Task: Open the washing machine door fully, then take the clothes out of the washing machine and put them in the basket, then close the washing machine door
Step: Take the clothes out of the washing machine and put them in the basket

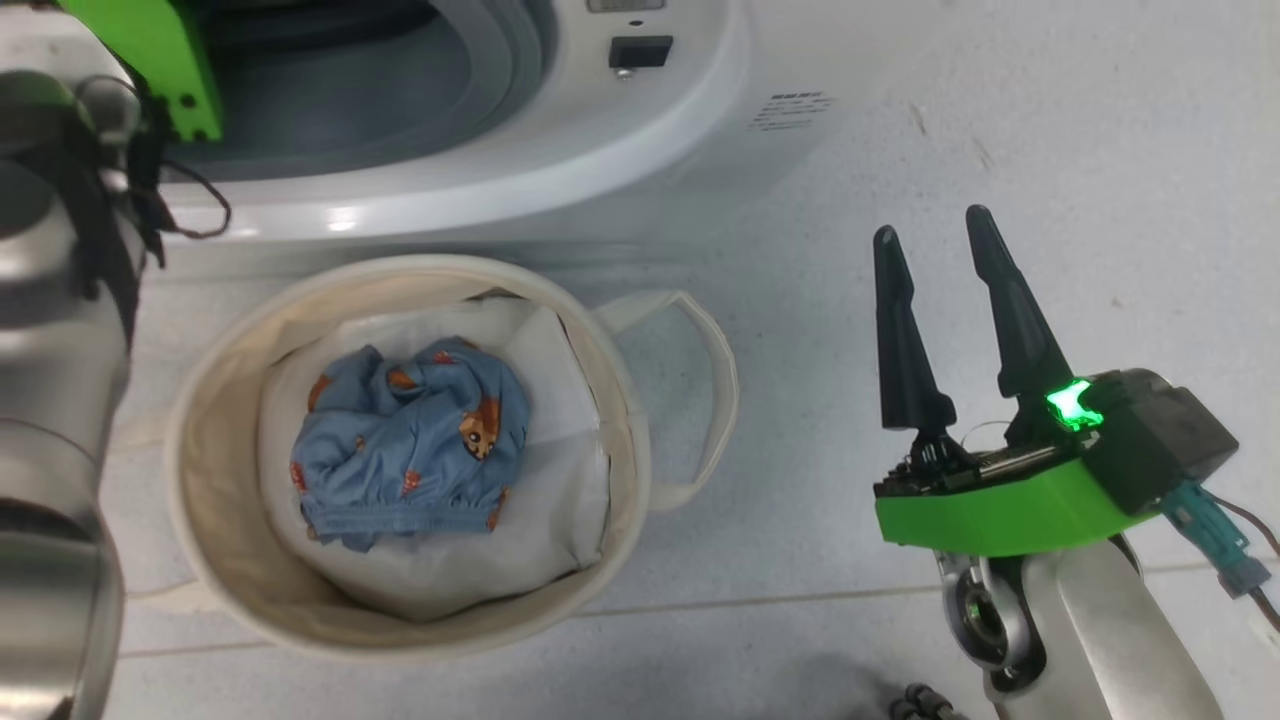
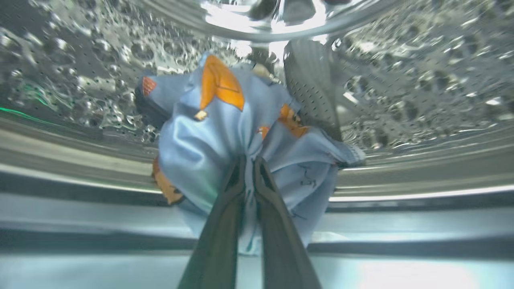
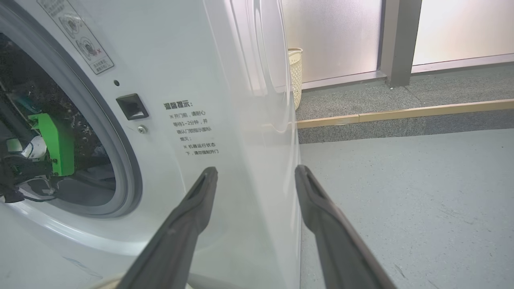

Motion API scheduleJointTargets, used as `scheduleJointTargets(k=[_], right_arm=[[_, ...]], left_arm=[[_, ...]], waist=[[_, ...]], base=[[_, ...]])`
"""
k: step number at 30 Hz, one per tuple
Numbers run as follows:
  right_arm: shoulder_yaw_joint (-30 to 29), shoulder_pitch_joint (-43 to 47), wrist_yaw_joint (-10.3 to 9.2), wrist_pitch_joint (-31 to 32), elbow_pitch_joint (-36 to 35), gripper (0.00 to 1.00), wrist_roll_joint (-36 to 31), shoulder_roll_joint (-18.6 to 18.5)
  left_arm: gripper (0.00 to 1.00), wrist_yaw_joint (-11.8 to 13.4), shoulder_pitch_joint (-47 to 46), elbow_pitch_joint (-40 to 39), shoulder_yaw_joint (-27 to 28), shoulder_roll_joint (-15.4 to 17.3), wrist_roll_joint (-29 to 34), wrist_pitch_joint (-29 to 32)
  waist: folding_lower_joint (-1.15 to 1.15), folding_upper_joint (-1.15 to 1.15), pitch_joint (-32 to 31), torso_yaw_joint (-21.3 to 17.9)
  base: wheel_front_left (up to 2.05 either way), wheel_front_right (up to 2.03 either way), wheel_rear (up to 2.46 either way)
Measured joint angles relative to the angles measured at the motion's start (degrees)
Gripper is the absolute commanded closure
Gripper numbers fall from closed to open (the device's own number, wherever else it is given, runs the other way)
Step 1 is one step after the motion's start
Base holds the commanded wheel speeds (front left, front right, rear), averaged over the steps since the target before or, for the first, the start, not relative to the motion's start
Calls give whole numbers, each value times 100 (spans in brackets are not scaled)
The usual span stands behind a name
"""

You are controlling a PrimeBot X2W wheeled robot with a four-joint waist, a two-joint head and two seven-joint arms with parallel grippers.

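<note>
Left gripper (image 2: 249, 168) is deep in the washing machine (image 1: 560, 150), fingers pinched tight on a blue printed garment (image 2: 225, 132) bunched at twelve o'clock from its tips. On the floor, the basket (image 1: 200, 520) sits just before the machine with another blue garment (image 1: 410, 440) crumpled on its white liner. The right gripper (image 1: 932, 224) hovers at the basket's three o'clock, jaws wide apart, holding nothing.
</note>
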Motion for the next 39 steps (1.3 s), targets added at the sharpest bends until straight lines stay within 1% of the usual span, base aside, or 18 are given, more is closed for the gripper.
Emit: scheduleJointTargets(k=[2, 9, 14, 17, 23, 28, 33, 36, 39], right_arm=[[7, 1, 0, 0, 88, 0, 76, -45], [40, 4, 0, 0, 254, 0, 238, -177], [96, 21, 0, 0, 341, 0, 350, -277], [108, 35, 0, 0, 399, 0, 419, -332], [120, 241, 0, 0, 523, 0, 581, -443], [126, 366, 0, 0, 571, 0, 713, -524], [135, 458, 0, 0, 594, 0, 843, -615], [134, 616, 0, 0, 600, 0, 913, -679], [120, 777, 0, 0, 614, 0, 970, -700]], left_arm=[[100, -55, 197, 1, 11, -105, -53, -327], [100, -192, 717, 2, 23, -368, -205, -962], [100, -393, 1007, -30, 21, -441, -254, -1513], [100, -561, 1234, -101, 18, -468, -303, -1793], [100, -861, 1908, -504, 22, -454, -402, -2030], [100, -1011, 2572, -1302, -60, -261, -383, -2072], [100, -1056, 3295, -2294, -78, 19, -677, -1998], [100, -1057, 3670, -3225, -134, 266, -957, -1544], [100, -1053, 3958, -4473, -98, 535, -1352, -896]], waist=[[0, 0, -167, 47], [0, 0, -599, 220], [-1, 0, -926, 356], [-1, 0, -1130, 432], [-1, 0, -1585, 598], [-1, 0, -1988, 744], [-1, 0, -2363, 898], [-1, 0, -2552, 1007], [-1, 0, -2689, 1160]], base=[[0, 0, 0], [0, 0, 0], [0, 0, 0], [0, 0, 0], [0, 0, 0], [0, 0, 0], [0, 0, 0], [0, 0, 0], [0, 0, 0]])
